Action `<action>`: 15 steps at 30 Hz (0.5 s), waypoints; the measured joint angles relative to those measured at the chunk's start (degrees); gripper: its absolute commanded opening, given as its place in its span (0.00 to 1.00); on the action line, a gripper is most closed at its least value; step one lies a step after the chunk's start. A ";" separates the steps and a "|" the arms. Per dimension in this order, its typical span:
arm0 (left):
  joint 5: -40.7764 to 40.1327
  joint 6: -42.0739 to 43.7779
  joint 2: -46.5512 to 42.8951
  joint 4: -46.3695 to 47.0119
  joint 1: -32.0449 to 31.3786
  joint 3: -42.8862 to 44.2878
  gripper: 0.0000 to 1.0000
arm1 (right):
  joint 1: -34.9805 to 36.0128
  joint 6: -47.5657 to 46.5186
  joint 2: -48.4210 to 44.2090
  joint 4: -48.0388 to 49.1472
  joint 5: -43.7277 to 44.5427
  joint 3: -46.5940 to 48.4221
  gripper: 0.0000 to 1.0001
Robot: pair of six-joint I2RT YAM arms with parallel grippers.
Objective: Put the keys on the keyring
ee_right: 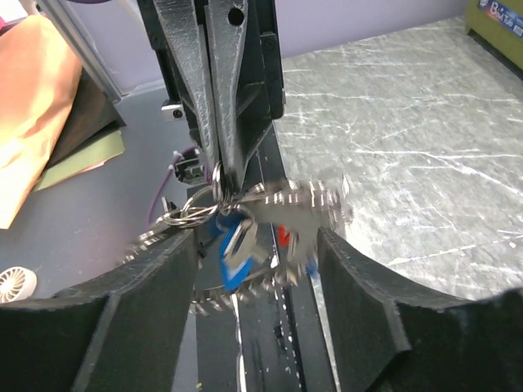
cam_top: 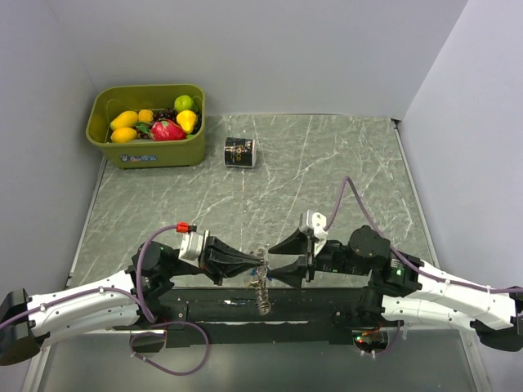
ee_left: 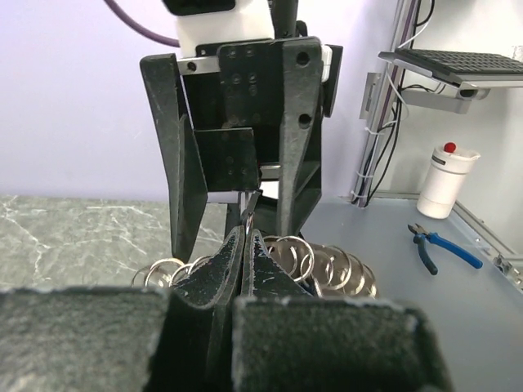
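So the left gripper [cam_top: 255,263] has its jaws pressed completely together, pinching the thin metal of the keyring [cam_top: 261,287] right at the tips. In the left wrist view you can see a sliver of metal sticking up out of the seam between the two fingers. The rest of the ring hangs below the tips over the black rail at the near edge of the table [cam_top: 327,180], looking like a little toothed coil from above.

The right gripper [cam_top: 276,259] faces it head on, jaws spread wide, one finger on either side of the left gripper's tips. From the right wrist camera, the bunch sits in the gap between those two fingers. The keys [ee_right: 233,245] are there too, a couple with bright blue heads, plus something small and red. It's all blurred though, so I can't tell if either finger is actually touching the metal. Nothing looks clamped.

Both arms reach in from the bottom corners and meet roughly in the middle, near the front edge.

Further out, a small black can [cam_top: 240,152] sits on the marble-pattern top towards the back. Just left of it is a green bin [cam_top: 122,151] full of plastic fruit, tucked into the far left corner. Both are well apart from the grippers.
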 measured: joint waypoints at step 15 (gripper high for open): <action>1.27 -1.46 0.33 4.44 0.02 -0.02 0.01 | 0.00 1.60 3.43 4.13 -2.40 -0.87 0.16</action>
